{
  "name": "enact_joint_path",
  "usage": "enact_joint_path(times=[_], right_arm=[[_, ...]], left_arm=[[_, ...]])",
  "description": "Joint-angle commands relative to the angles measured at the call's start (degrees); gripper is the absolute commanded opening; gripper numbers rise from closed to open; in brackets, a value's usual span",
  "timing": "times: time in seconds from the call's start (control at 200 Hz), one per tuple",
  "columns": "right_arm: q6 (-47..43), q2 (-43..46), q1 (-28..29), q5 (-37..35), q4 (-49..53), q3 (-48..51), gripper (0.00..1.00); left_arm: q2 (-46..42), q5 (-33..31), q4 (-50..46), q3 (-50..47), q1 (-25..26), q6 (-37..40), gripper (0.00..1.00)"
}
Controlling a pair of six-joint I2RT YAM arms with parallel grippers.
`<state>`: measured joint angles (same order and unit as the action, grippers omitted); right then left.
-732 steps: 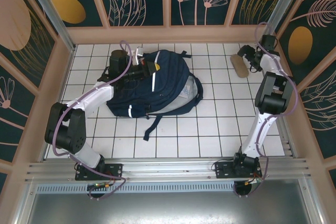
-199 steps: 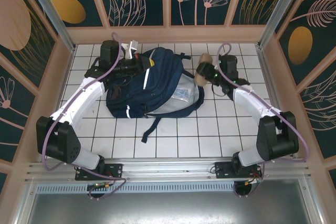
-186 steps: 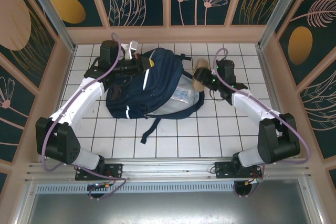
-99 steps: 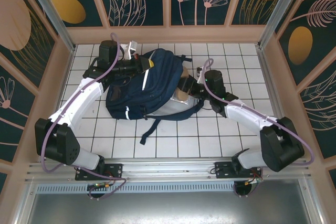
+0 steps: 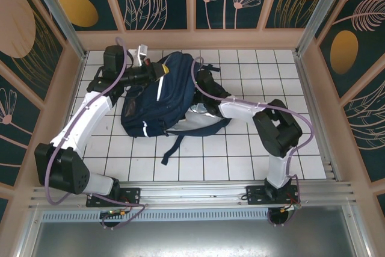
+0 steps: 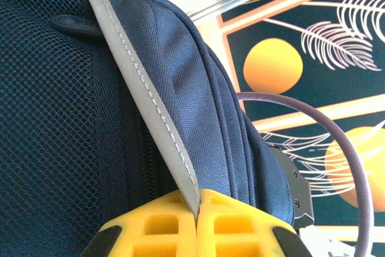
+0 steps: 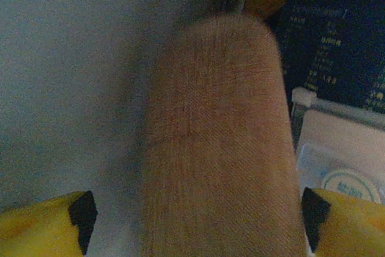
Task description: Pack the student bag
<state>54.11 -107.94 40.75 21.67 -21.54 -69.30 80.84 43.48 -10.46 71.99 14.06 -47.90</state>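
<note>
The navy student bag [image 5: 150, 109] lies on the white tiles at the back left. My left gripper [image 5: 157, 71] holds up its top flap, and in the left wrist view the yellow fingers [image 6: 240, 227] are shut on the grey reflective stripe [image 6: 144, 100] of the bag [image 6: 60, 118]. My right arm's wrist [image 5: 206, 81] reaches into the bag's mouth from the right. Inside, a tan fabric case [image 7: 219, 148] lies between the spread fingers of my right gripper [image 7: 195, 224]. That gripper is open, with a gap showing left of the case.
The bag's grey lining [image 7: 72, 58] is left of the case. A dark printed item [image 7: 337, 40] and a clear packet [image 7: 337, 173] lie to its right. A loose strap [image 5: 171, 145] trails toward the front. Bare tiles [image 5: 258, 148] surround the bag, boxed in by wall panels.
My right arm swung left and carried the tan case from beside the bag into its opening, then its jaws spread apart. My left gripper drew the flap slightly left and stayed shut.
</note>
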Motion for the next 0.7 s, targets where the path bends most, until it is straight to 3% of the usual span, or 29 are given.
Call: enact_joint_path(times=[0.0,0.11,0.315,0.485,0.596,0.696], right_arm=[[-1.5,0.6,-0.2,-5.5,3.4,-2.0,0.92],[-4.5,2.5,0.1,-7.9,7.0,-1.6,0.99],[-9.1,6.9,-0.1,-11.4,12.7,0.0,0.99],[-15.3,16.3,-0.6,-17.1,15.4,6.6,0.96],[-16.4,24.2,-3.7,-20.5,17.7,12.8,0.93],[-15.5,31.0,-8.7,-23.6,20.1,18.0,0.92]], left_arm=[[-5.8,3.7,10.8,1.5,-0.8,-0.8,0.0],[-6.2,3.0,10.1,1.1,-1.2,-0.1,0.0],[-5.6,2.7,10.1,1.0,-1.3,0.3,0.0],[-4.8,0.4,7.6,0.7,-1.2,2.7,0.0],[-2.2,-1.2,6.1,-0.8,-0.6,4.4,0.0],[1.4,-3.7,5.2,-1.5,3.3,6.9,0.0]])
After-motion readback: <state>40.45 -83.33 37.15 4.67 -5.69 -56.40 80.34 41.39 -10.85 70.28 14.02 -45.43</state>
